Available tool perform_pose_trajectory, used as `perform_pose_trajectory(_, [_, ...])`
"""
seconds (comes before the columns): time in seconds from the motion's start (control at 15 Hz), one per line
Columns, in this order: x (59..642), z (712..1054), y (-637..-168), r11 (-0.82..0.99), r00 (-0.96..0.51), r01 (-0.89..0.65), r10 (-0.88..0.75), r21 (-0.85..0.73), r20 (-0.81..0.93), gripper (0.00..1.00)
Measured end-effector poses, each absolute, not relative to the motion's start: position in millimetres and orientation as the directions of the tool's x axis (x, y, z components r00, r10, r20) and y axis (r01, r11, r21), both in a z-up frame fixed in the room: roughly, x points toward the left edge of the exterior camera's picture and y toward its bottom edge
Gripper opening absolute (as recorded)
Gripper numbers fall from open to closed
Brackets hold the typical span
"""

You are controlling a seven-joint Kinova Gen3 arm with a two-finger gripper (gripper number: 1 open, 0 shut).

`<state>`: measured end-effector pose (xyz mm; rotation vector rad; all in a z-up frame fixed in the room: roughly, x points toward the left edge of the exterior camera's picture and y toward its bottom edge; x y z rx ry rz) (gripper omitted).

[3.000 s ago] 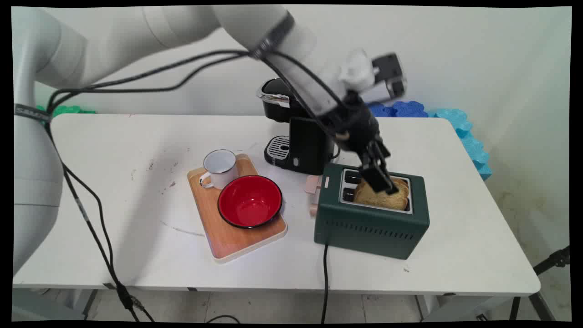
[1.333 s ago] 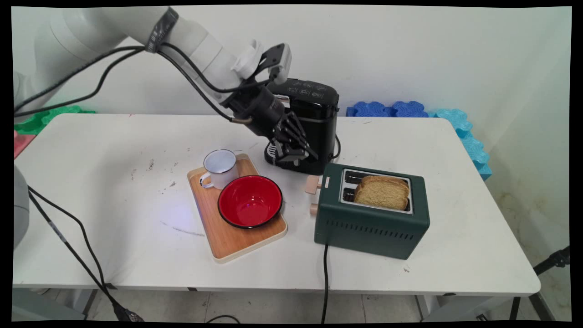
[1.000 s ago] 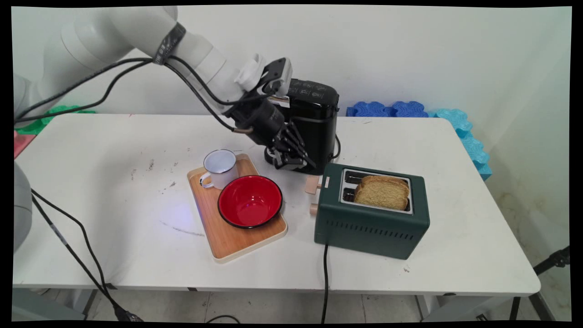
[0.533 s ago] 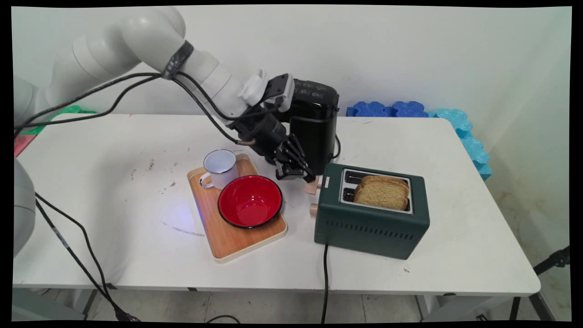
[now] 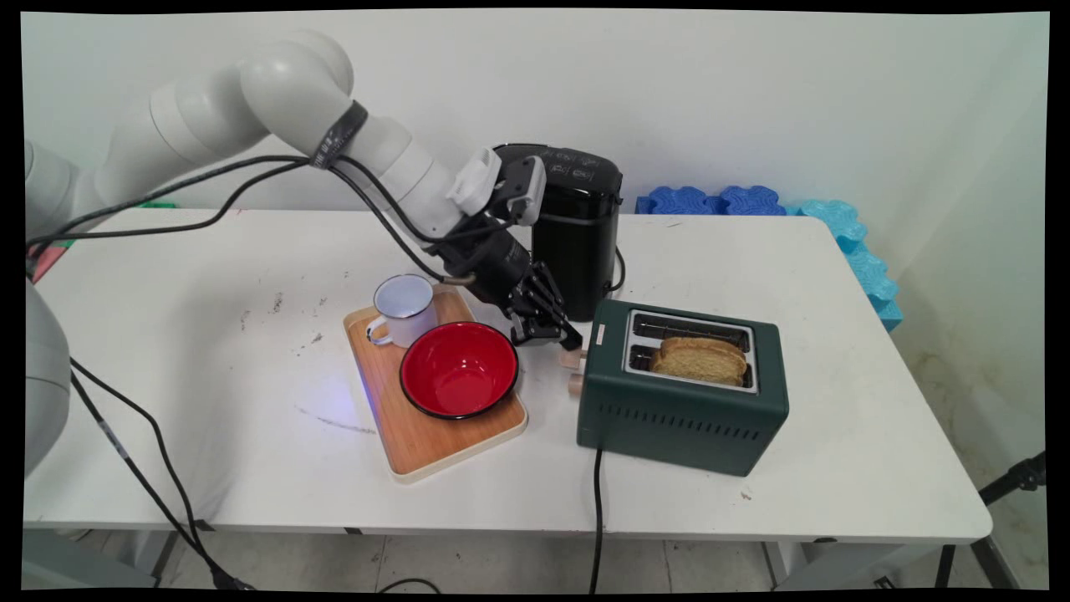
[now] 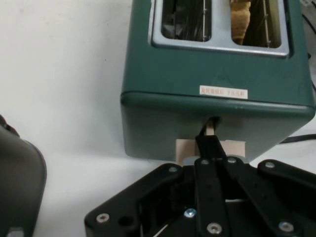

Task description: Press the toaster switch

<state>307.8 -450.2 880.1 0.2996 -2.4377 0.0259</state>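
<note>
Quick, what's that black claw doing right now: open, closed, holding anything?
Gripper: shut, fingers together, holding nothing, its tips resting on the wooden lever at the end of the green toaster.

The white arm (image 5: 251, 109) comes in from the left edge, rises to a bent joint at the upper left, and then goes down to the right. Black cables (image 5: 192, 180) hang from a black band on the forearm and run back to the left. The wrist is tilted down and to the right and carries a small white and grey block on its upper side. The black gripper (image 5: 562, 341) is low, close above the table. In the hand view the gripper (image 6: 210, 143) has its two fingers (image 6: 213, 148) pressed together, side by side, with no gap between them.
</note>
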Motion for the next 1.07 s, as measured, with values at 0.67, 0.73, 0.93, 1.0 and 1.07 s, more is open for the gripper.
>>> perform_pose_trajectory(0.67, [304.7, 858.8, -451.4, 0.971, -0.753, -0.229, -0.221, 0.068, 0.620, 0.00])
perform_pose_trajectory(0.73, [304.7, 857.6, -451.4, 0.971, -0.753, -0.229, -0.221, 0.069, 0.620, 0.00])
perform_pose_trajectory(0.93, [305.7, 855.1, -450.9, 0.971, -0.753, -0.230, -0.223, 0.069, 0.619, 0.00])
perform_pose_trajectory(1.0, [306.4, 854.0, -450.6, 0.971, -0.754, -0.230, -0.223, 0.070, 0.618, 0.00])
perform_pose_trajectory(1.07, [307.3, 853.4, -450.1, 0.970, -0.754, -0.231, -0.224, 0.070, 0.617, 0.00])
